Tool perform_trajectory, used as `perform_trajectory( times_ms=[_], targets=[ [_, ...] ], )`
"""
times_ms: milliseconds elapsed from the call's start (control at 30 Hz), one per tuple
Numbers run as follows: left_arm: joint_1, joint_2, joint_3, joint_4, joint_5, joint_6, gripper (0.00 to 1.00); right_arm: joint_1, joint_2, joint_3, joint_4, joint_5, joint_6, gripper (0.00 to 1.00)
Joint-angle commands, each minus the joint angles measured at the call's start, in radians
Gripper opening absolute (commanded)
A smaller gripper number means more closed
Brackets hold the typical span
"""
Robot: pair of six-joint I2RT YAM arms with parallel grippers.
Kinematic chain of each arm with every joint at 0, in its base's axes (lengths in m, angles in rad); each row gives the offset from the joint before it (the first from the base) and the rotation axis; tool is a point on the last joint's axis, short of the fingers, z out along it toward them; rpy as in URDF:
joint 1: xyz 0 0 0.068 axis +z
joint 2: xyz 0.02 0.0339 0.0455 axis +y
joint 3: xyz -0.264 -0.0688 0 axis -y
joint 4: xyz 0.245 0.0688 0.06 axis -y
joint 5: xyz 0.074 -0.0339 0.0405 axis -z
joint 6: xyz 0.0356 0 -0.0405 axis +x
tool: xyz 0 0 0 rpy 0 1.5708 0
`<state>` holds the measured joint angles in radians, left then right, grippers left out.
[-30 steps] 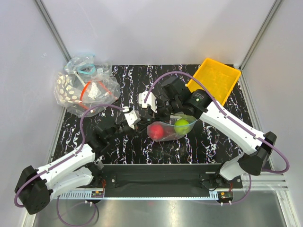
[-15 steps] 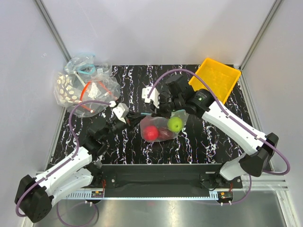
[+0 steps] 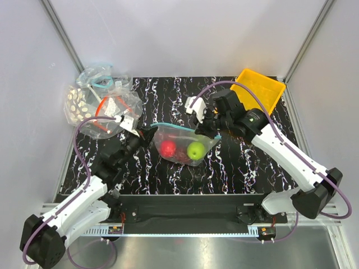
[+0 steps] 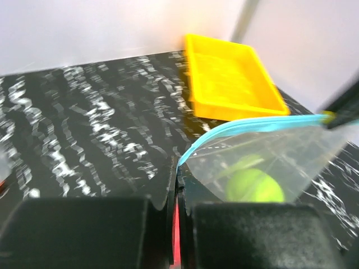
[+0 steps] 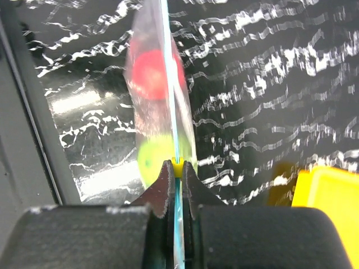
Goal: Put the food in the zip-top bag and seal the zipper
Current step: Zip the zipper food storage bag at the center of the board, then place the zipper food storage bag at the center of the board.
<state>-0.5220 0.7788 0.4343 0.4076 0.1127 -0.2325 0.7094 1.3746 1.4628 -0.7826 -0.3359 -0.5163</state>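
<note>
Bare marbled table (image 3: 140,168) along the near edge, in front of the load. Mid-table, the zip-top bag (image 3: 182,147) is stretched between the arms. The left gripper (image 3: 151,133) is pinched on its left corner and the right gripper (image 3: 212,133) is clamped on the zipper's yellow slider. Inside are a red fruit (image 3: 168,148) and a green fruit (image 3: 196,149); the dark one is unclear. Far right is a yellow tray (image 3: 261,92), far left a pile of bags (image 3: 101,106).

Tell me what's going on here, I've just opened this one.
Both arms hold the zip-top bag by its zipper strip, which is pulled taut between them. The left pincer is shut on the strip's left end and the right pincer on its yellow slider. The red fruit and the green fruit are inside the bag. Whether the strip is pressed shut along its whole length cannot be told.
</note>
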Motion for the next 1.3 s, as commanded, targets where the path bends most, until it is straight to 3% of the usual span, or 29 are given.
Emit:
perform_trajectory(
  times_ms=[0, 367, 600, 767, 967, 1100, 1167, 1200, 1233, 1267],
  targets=[
    [0.056, 0.008, 0.021, -0.013, -0.212, -0.016, 0.00, -0.042, -0.084, -0.048, -0.055, 0.120, 0.090, 0.00],
    [0.062, 0.103, 0.032, 0.048, -0.243, -0.022, 0.00, -0.065, -0.230, -0.176, -0.069, 0.201, 0.268, 0.00],
    [0.062, 0.215, 0.131, 0.059, -0.117, 0.004, 0.00, -0.067, -0.319, -0.240, -0.063, 0.262, 0.358, 0.00],
    [0.062, 0.377, 0.266, 0.072, 0.011, -0.002, 0.00, -0.090, -0.353, -0.253, -0.050, 0.431, 0.404, 0.00],
    [0.051, 0.568, 0.452, 0.092, 0.073, -0.042, 0.00, -0.287, -0.316, -0.234, 0.017, 0.454, 0.398, 0.00],
    [0.030, 0.703, 0.578, 0.105, 0.093, -0.062, 0.03, -0.404, -0.198, -0.196, 0.058, 0.439, 0.420, 0.00],
    [0.016, 0.793, 0.666, 0.106, 0.108, -0.065, 0.13, -0.464, -0.160, -0.171, 0.083, 0.449, 0.449, 0.00],
    [0.013, 0.822, 0.700, 0.096, 0.120, -0.074, 0.42, -0.488, -0.126, -0.162, 0.109, 0.475, 0.464, 0.04],
    [0.013, 0.871, 0.742, 0.080, 0.134, -0.082, 0.63, -0.505, -0.112, -0.153, 0.120, 0.500, 0.482, 0.16],
    [0.014, 0.885, 0.808, 0.051, 0.130, -0.087, 0.86, -0.533, -0.089, -0.128, 0.124, 0.538, 0.510, 0.43]
  ],
)
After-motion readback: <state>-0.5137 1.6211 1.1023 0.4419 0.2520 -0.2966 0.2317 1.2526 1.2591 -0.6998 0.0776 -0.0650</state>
